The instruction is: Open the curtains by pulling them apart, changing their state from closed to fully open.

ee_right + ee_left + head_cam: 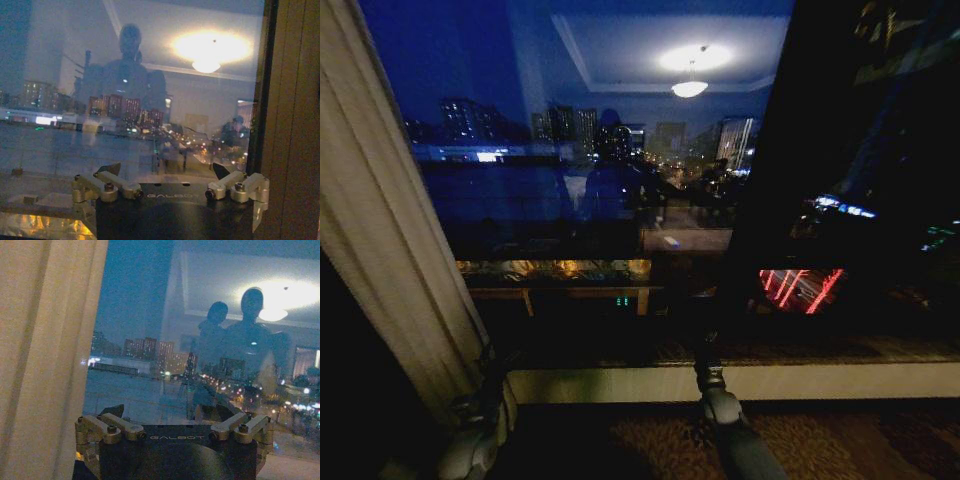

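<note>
A cream pleated curtain (pixel 390 250) hangs gathered along the left side of the window, and it shows close up in the left wrist view as the curtain (pixel 45 360). My left gripper (pixel 485 385) is low beside its inner edge. In its wrist view the left gripper (pixel 170 412) is open, with the fabric off to one side and nothing between the fingers. My right gripper (pixel 704 352) is raised near the middle of the window sill. In its wrist view the right gripper (pixel 166 170) is open and empty, facing bare glass.
The window glass (pixel 620 150) is uncovered across the middle, showing a night city and the room's ceiling lamp in reflection. A pale sill (pixel 770 380) runs below it. A dark frame and a brown vertical panel (pixel 295 120) stand beside the right gripper. Patterned carpet (pixel 840 445) lies beneath.
</note>
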You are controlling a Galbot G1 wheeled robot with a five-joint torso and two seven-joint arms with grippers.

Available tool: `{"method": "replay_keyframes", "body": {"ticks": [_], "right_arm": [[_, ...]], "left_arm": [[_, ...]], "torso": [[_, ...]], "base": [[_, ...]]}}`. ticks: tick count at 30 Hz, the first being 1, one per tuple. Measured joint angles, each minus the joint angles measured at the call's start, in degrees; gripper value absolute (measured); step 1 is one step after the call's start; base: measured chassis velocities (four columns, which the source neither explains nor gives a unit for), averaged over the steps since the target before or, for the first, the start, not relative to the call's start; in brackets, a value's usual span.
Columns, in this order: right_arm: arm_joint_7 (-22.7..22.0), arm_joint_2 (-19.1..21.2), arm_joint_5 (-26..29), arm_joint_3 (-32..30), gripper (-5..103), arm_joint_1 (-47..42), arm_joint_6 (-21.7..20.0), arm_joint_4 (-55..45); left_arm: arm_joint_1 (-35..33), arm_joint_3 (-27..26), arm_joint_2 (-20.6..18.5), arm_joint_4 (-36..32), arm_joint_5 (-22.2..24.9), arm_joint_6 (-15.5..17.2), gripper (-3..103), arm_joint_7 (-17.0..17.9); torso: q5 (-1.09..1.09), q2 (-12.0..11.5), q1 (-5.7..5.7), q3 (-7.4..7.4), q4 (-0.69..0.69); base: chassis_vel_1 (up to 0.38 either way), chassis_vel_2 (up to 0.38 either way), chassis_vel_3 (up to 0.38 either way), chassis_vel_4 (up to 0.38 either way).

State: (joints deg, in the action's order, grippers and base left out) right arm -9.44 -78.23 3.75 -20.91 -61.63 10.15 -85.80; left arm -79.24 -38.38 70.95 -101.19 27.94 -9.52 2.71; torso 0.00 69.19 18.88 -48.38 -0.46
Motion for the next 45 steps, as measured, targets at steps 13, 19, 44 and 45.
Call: {"method": "replay_keyframes", "body": {"ticks": [13,19,44,45], "right_arm": [[0.0,0.0,0.0,0.0,100,0.0,0.0,0.0],[0.0,0.0,0.0,0.0,100,0.0,0.0,0.0],[0.0,0.0,0.0,0.0,100,0.0,0.0,0.0],[0.0,0.0,0.0,0.0,100,0.0,0.0,0.0]], "left_arm": [[0.1,-0.1,-0.1,0.1,0.0,-0.1,100,0.1],[0.1,-0.1,-0.1,0.1,0.0,-0.1,100,0.1],[0.1,-0.1,-0.1,0.2,0.0,-0.1,100,0.1],[0.1,-0.1,-0.1,0.2,0.0,-0.1,100,0.1]], "torso": [[0.0,0.0,0.0,0.0,0.01],[-0.01,0.0,0.0,0.0,0.01],[-0.01,0.0,0.0,0.0,0.0],[0.0,0.0,0.01,0.0,-0.01]], "base": [[-0.008,-0.007,0.009,0.008],[-0.11,-0.108,0.117,0.112],[-0.31,-0.301,0.306,0.308],[-0.362,-0.357,0.357,0.349]]}}
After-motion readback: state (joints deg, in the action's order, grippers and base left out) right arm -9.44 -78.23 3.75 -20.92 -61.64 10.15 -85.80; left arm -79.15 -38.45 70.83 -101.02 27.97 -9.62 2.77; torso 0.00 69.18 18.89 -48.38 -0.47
